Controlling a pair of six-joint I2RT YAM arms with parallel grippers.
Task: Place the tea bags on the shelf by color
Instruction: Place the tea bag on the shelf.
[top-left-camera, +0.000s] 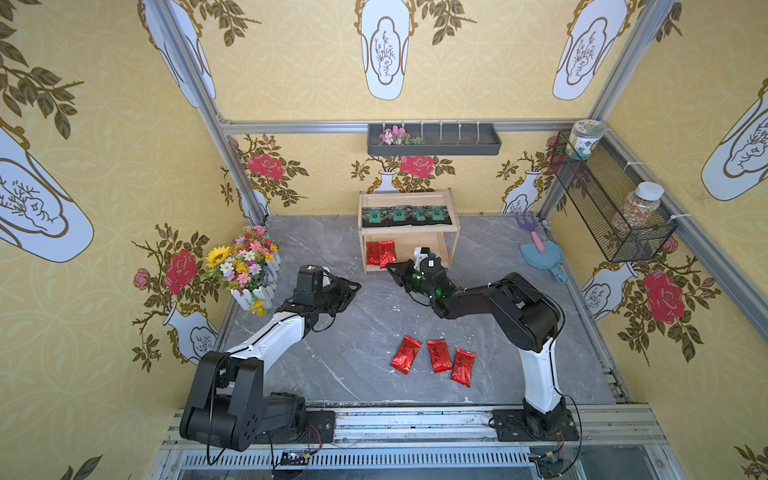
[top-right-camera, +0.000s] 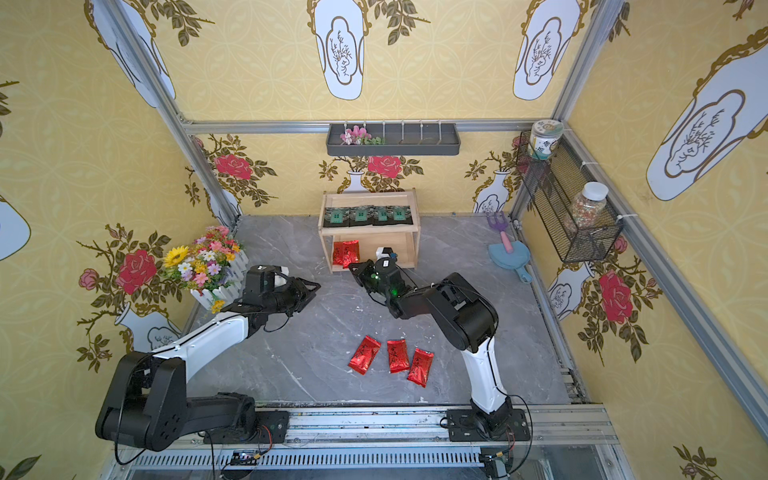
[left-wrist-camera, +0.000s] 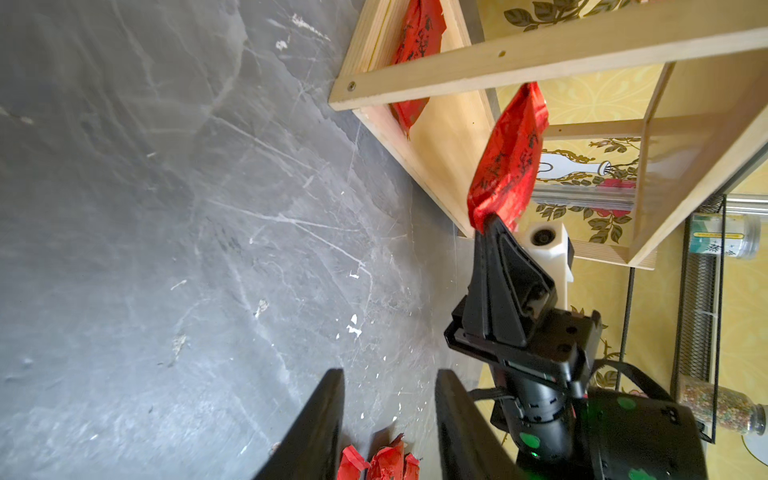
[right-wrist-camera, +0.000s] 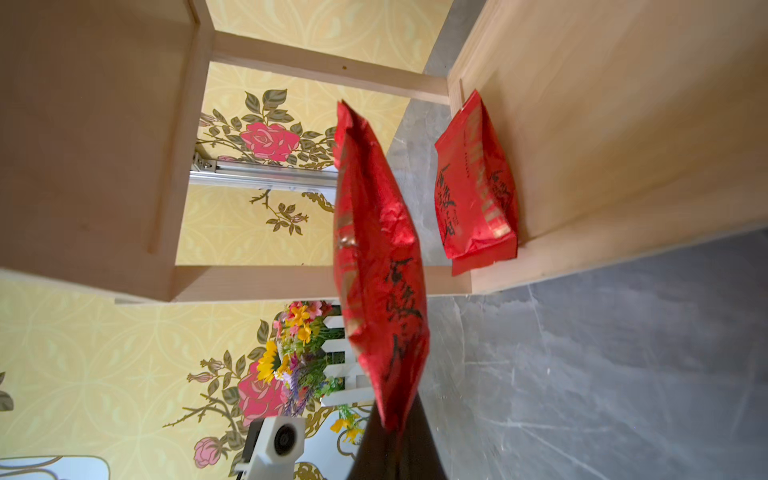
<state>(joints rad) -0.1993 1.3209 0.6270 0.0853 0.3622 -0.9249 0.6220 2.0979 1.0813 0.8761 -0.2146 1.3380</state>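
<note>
Red packet clamped in right gripper before shelf

I work in a robot test cell dressed up as a corner of a home. A bare aluminium frame holds flat panels of yellow wallpaper printed with vases and roses. My left arm and right arm are bolted to a metal rail along the near edge of a grey marble-look tabletop. The furnishings are small: a flower box at the left, a wall tray on the far wall, a wire basket with jars on the right wall, and a little wooden shelf at the far side.
</note>
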